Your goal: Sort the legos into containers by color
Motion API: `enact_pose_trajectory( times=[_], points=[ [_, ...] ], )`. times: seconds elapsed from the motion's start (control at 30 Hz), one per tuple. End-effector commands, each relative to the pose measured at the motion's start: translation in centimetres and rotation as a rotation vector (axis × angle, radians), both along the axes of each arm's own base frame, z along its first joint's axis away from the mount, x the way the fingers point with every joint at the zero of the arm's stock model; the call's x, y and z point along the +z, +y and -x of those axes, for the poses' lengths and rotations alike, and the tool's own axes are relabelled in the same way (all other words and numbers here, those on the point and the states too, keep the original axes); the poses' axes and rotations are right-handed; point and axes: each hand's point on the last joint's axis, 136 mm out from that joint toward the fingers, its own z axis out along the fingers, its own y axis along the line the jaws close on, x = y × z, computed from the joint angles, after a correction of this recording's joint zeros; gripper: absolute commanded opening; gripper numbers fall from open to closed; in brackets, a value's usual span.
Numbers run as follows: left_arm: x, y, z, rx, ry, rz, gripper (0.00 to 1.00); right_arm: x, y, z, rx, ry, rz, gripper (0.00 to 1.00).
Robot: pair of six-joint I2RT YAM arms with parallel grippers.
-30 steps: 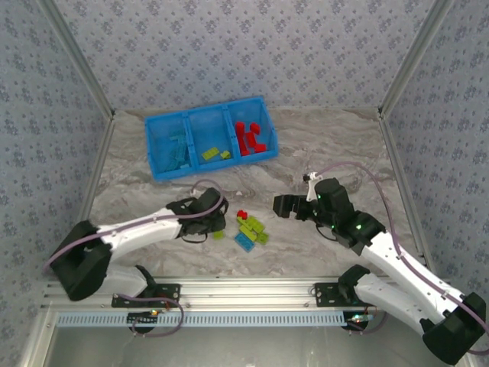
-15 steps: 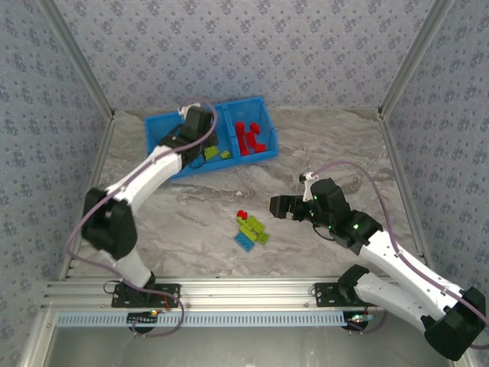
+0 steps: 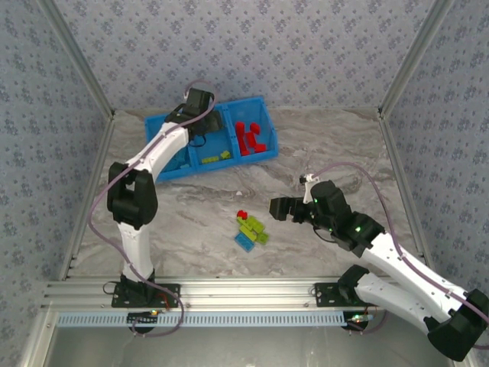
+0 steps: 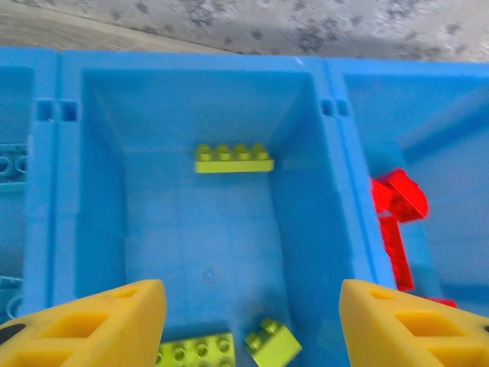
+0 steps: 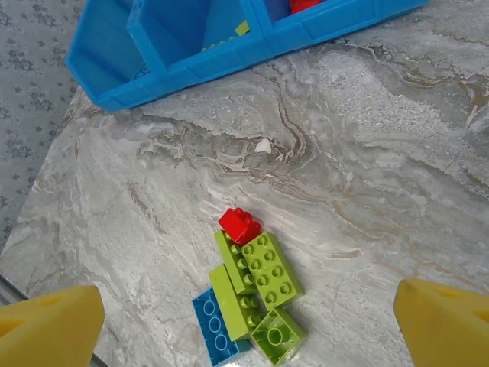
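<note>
Loose bricks (image 3: 250, 229) sit at 8 o'clock from the right gripper (image 3: 276, 207), the nearer one, jaws wide apart, empty. Pile's long axis runs 11-to-5. The left gripper (image 4: 252, 310) hangs spread and empty over the tray (image 4: 336, 206), middle compartment.

A grey-and-white marbled tabletop (image 3: 328, 145) spreads across the middle of the top view. Blue floral-print wallpaper (image 3: 252, 46) closes it in from 9 through 12 to 3 o'clock, with a slanting aluminium post (image 3: 80, 65) at 11 o'clock and a second post (image 3: 415, 57) at 1 o'clock. An aluminium rail (image 3: 244, 294) runs along the table edge at 6 o'clock, with a perforated strip (image 3: 229, 319) just beyond it.
</note>
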Motion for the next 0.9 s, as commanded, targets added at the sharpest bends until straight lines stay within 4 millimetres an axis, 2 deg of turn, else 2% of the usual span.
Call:
enact_pose_trajectory(
  times=[0.0,0.1,0.13,0.2,0.27,0.37,0.47,0.53,0.67,0.87],
  points=[
    [6.6,-1.8,4.5,-0.115,-0.106,0.079,0.62,-0.2,0.1,0.0,-0.007,0.005,0.006,1.0],
    [9.0,-2.9,10.2,-0.206,-0.168,0.086,0.64,-0.9,1.0,0.1,0.038,0.006,0.057,1.0],
    [9.2,-3.1,12.2,-0.239,-0.18,0.067,0.64,-1.2,1.4,0.2,0.059,0.009,0.077,1.0],
    [10.0,-3.9,17.1,-0.359,-0.228,-0.003,0.66,-1.7,2.8,0.4,0.116,0.016,0.118,1.0],
    [10.0,-4.4,21.7,-0.499,-0.266,-0.09,0.67,-2.5,4.4,0.4,0.166,0.038,0.155,1.0],
    [9.4,-4.3,28.1,-0.715,-0.273,-0.171,0.68,-3.9,6.9,-0.2,0.218,0.085,0.207,1.0],
    [7.8,-3.5,33.5,-0.932,-0.258,-0.229,0.74,-5.8,8.4,-1.9,0.151,0.171,0.246,0.99],
    [6.5,-2.8,35.4,-1.005,-0.251,-0.273,0.78,-7.1,9.1,-3.0,0.066,0.236,0.23,0.95],
    [4.6,-2.3,37.3,-1.1,-0.237,-0.305,0.86,-9.3,10.5,-4.4,-0.045,0.286,0.242,0.85],
    [2.7,-2.3,37.8,-1.216,-0.277,-0.395,0.93,-12.3,11.8,-5.5,-0.124,0.361,0.328,0.79]
  ],
)
